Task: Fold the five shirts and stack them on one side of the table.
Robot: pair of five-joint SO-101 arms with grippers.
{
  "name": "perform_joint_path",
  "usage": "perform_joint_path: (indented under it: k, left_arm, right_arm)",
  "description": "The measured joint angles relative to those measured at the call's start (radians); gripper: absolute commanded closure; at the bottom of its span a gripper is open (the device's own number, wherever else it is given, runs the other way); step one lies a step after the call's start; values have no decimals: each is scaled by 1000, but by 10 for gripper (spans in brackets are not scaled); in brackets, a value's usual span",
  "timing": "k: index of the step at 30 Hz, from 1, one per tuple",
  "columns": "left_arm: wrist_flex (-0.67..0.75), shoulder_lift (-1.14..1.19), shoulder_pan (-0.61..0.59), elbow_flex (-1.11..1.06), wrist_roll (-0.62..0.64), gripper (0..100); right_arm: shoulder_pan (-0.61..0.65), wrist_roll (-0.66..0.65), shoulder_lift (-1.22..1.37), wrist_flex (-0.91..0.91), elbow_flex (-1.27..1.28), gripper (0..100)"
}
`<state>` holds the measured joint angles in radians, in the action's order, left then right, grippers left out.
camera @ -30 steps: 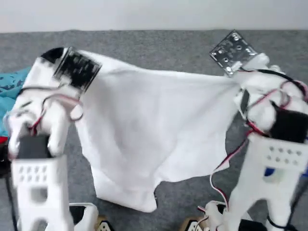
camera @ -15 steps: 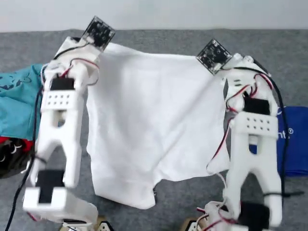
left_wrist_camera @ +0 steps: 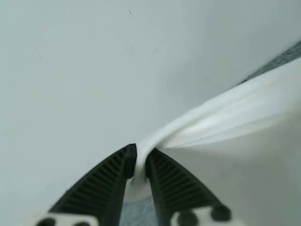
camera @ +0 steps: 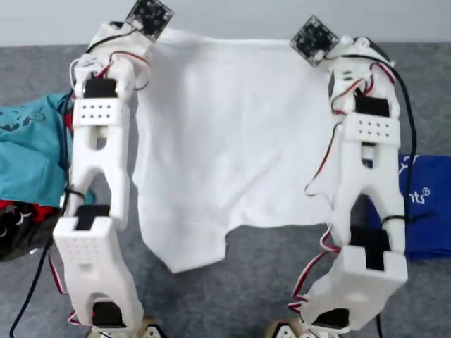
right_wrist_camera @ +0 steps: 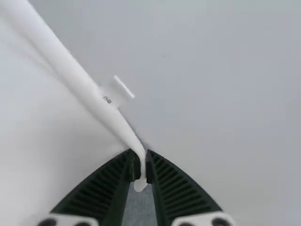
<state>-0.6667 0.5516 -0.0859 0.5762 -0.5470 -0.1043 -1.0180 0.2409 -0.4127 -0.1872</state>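
Observation:
A white shirt (camera: 229, 141) is spread over the middle of the grey table, its far edge stretched between the two arms at the back. My left gripper (left_wrist_camera: 139, 172) is shut on the shirt's far left corner (left_wrist_camera: 211, 127). My right gripper (right_wrist_camera: 139, 172) is shut on the far right corner (right_wrist_camera: 80, 84), where a small label (right_wrist_camera: 117, 89) hangs. In the high view both arms reach far back, the left arm (camera: 102, 134) along the shirt's left edge and the right arm (camera: 366, 141) along its right edge. A teal shirt (camera: 28, 151) lies at the left, a blue shirt (camera: 423, 204) at the right.
A red and black garment (camera: 17, 225) lies at the left edge below the teal shirt. A pale wall (camera: 225, 21) runs close behind the table's far edge. Bare grey table (camera: 261, 274) shows in front of the white shirt between the arm bases.
Both arms have stretched toward the back of the table, pulling the white shirt's far edge with them. The shirt now lies flatter and farther back.

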Motion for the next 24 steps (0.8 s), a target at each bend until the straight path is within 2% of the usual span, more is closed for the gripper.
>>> perform_joint_path:
  k: [9,19,24]
  left_arm:
    - [-186,57,43,213,0,986]
    - [-129,57,110,239,0,986]
    - [-173,57,121,239,0,986]
  right_arm:
    - [-6,-3,21,0,-69,988]
    - [-52,-55,21,0,-135,988]
    - [-52,-58,21,-43,-135,988]
